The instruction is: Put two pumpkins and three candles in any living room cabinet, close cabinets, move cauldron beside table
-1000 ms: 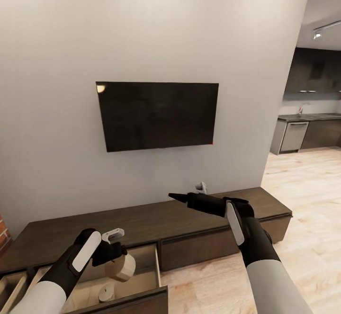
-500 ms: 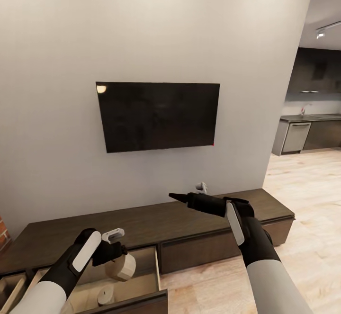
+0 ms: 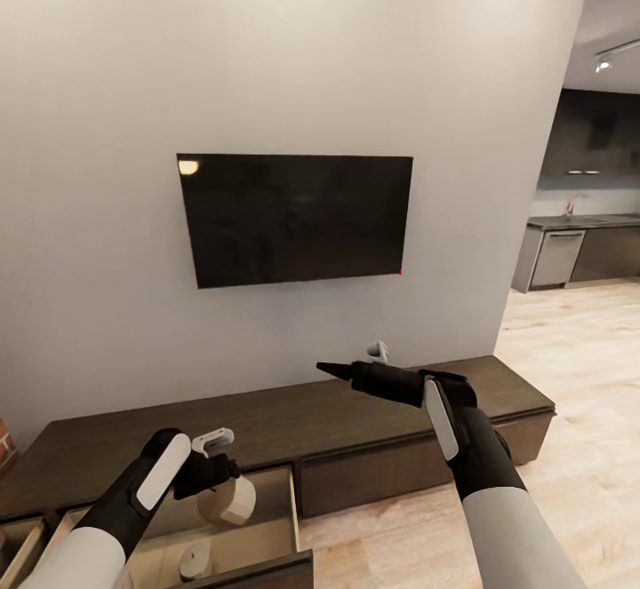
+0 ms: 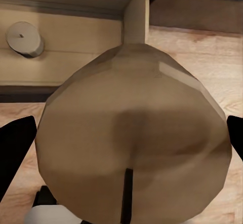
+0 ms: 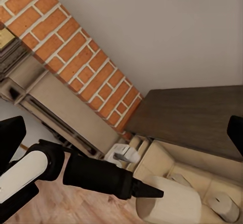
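My left gripper point(image 3: 224, 481) is shut on a cream-beige candle point(image 3: 228, 502) and holds it just above the open drawer point(image 3: 292, 505) of the dark-brown cabinet point(image 3: 293, 416). In the left wrist view the held candle point(image 4: 132, 133) sits between both black fingertips. A second candle point(image 3: 194, 561) stands on the drawer's pale floor, also seen in the left wrist view as the second candle point(image 4: 23, 38). Farther right and higher, my right gripper point(image 3: 345, 362) hangs open over the cabinet top, nothing between its fingers. The pumpkins, the cauldron and the table are out of view.
A black TV point(image 3: 293, 218) hangs on the grey wall above the cabinet. A brick wall point(image 5: 76, 57) stands at the cabinet's left end. Light wood floor point(image 3: 578, 349) runs right toward the kitchen counters point(image 3: 578, 256). Another open drawer point(image 3: 22, 540) shows at far left.
The whole view has shifted slightly, so the camera moved. Both arms keep their pose and the left gripper still holds the candle over the drawer.
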Tool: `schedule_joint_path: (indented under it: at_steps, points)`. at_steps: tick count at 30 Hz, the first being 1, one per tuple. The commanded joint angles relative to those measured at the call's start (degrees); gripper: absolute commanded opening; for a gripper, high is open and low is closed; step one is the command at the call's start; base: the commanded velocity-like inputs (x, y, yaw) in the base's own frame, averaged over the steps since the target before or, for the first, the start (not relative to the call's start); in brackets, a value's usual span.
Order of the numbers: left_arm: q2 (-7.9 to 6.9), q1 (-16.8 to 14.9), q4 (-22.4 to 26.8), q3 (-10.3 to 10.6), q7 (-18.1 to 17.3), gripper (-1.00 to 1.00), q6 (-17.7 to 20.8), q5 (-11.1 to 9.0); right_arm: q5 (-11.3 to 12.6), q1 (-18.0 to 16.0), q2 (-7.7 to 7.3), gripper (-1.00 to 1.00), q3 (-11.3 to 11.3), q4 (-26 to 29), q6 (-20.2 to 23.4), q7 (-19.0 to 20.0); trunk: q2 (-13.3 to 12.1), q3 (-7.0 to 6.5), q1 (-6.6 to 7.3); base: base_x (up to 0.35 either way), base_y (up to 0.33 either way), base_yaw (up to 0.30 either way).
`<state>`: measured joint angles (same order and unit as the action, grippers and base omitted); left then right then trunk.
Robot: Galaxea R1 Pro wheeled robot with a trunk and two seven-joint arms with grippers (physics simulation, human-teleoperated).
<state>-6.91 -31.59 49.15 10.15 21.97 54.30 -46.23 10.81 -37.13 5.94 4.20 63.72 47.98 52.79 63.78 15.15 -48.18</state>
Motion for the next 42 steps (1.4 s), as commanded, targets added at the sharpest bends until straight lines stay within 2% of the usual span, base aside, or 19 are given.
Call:
schedule_joint_path:
  at_steps: [1, 12, 23, 30, 33, 35, 42]
  points:
    - [-0.02, -0.03, 0.07, 0.22, 0.53, -1.00, 0.04, -0.51, 0.02, -0.05, 0.02, 1.00, 0.17, 0.00, 0.27, 0.41, 0.05, 0.08, -0.01, 0.007, -0.003, 0.000]
    - [0.05, -0.05, 0.07, 0.23, 0.54, -1.00, 0.05, -0.44, 0.03, -0.05, 0.03, 1.00, 0.18, -0.11, 0.27, 0.35, 0.05, 0.08, -0.01, 0.096, 0.000, 0.000]
    - [0.05, -0.05, 0.05, 0.18, 0.54, -1.00, 0.00, -0.59, 0.15, -0.05, -0.02, 1.00, 0.22, -3.21, 0.27, 0.62, 0.05, 0.08, -0.01, 0.002, 0.000, 0.000]
    - [0.04, -0.05, -2.53, 0.16, -0.19, -1.00, -0.75, -0.92, 0.11, -0.05, -0.35, 1.00, 0.27, -5.53, 0.11, 0.57, 0.05, 0.08, -0.01, 0.000, 0.000, 0.000]
    - [0.37, -0.05, -2.73, 0.15, -0.38, -1.00, -0.66, -1.28, 0.06, -0.05, -0.33, 1.00, 0.28, -6.49, 0.01, 0.54, 0.05, 0.08, -0.01, 0.000, 0.000, 0.000]
    - [1.26, -0.05, -2.79, 0.14, -0.42, -1.00, -0.65, -1.31, -0.02, -0.05, -0.43, 1.00, 0.32, -6.83, 0.01, 0.46, 0.05, 0.08, -0.01, 0.000, 0.000, 0.000]
    - [2.34, -0.05, -3.41, 0.21, -0.52, -1.00, -0.58, -1.52, 0.07, -0.05, -2.65, 1.00, 0.41, -7.18, 0.07, 0.81, 0.05, 0.08, -0.01, 0.000, 0.000, 0.000]
